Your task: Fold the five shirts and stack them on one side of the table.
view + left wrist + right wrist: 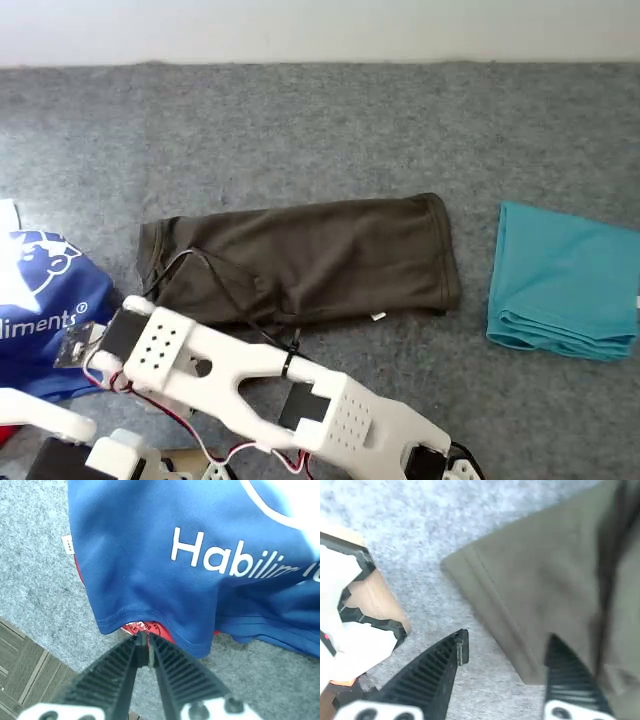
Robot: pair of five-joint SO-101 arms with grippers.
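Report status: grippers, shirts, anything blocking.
Left gripper shut at blue shirt hem. Right gripper open over olive shirt corner. Teal shirt folded, off to one side. Black cable crosses olive shirt.

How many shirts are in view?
4: olive shirt mid-table, folded teal shirt at right, blue shirt at left, red shirt under it. A fifth may be hidden.

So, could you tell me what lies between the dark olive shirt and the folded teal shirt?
Nothing but bare grey table cover: in the high view the dark olive shirt and the folded teal shirt lie apart.
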